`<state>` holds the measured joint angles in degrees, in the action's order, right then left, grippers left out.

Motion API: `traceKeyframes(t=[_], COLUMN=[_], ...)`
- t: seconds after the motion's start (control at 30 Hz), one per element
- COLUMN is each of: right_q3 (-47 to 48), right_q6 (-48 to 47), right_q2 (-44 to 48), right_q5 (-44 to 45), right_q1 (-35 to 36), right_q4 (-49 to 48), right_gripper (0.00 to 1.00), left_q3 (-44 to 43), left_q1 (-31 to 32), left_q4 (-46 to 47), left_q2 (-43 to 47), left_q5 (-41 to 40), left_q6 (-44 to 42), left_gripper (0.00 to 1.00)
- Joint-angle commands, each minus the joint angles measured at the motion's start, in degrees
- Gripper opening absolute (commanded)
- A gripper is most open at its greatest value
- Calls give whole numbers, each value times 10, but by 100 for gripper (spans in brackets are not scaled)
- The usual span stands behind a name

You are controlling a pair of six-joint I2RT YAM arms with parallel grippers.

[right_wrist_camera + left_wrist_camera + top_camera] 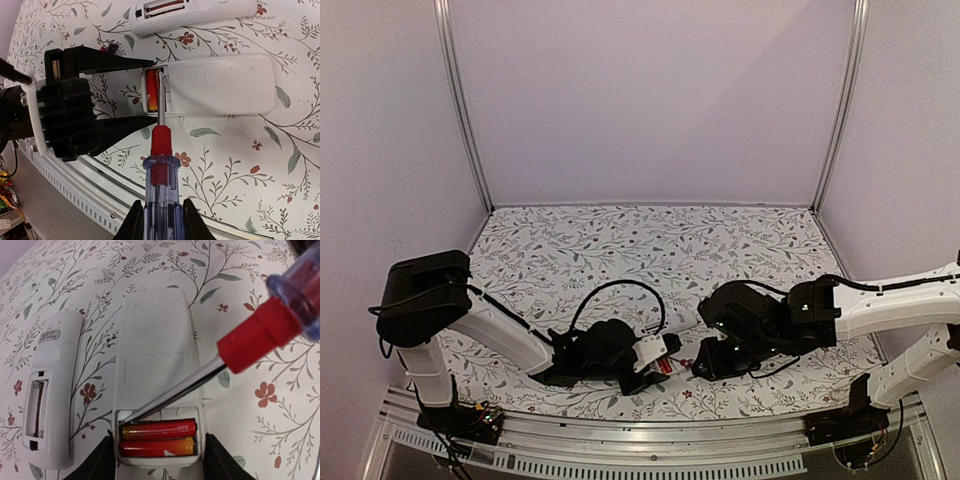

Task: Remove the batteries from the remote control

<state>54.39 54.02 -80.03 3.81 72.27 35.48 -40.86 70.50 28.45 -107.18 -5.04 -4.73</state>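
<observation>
Red batteries (pixel 159 430): two of them, side by side in the open bay at the near end of the remote control (pixel 155 355). Both are seated, none out yet.
Remote control: flat on the floral surface (pixel 250 270), bay facing up so a tool can reach in from above.
Left end effector (pixel 160 463): fingers at middling width, pressed to either side of the remote at the bay end. I'd say it's pinning the remote so it can't skid under the levering.
Right end effector (pixel 160 219): clamped tight on the clear blue handle of the screwdriver (pixel 161 142).
Screwdriver tip: down in the bay's corner, right at one end of the inner battery, and it looks set to pry.
Second white casing (pixel 50 385): just beside the remote, recess up; what's inside is too small to call.
Next move: a gentle lever, or the battery may spring away.
</observation>
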Motion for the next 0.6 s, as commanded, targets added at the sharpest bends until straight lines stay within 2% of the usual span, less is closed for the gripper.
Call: traceKeyframes(t=[0.0, 0.33, 0.43, 0.57], right_q3=[-78, -139, -143, -119], right_q6=[18, 35, 42, 33], right_q2=[7, 27, 43, 59], right_q5=[-137, -253, -253, -195], right_q1=[-34, -58, -63, -64], right_q4=[-129, -267, -267, -190], right_gripper=[0, 0, 0, 0], left_q3=[11, 13, 16, 23], left_q1=[13, 13, 13, 13], left_q4=[-14, -14, -12, -5], left_q2=[-21, -22, -21, -15], left_q5=[-1, -7, -10, -14], left_q6=[-36, -38, -38, -35], left_gripper=[38, 38, 38, 40])
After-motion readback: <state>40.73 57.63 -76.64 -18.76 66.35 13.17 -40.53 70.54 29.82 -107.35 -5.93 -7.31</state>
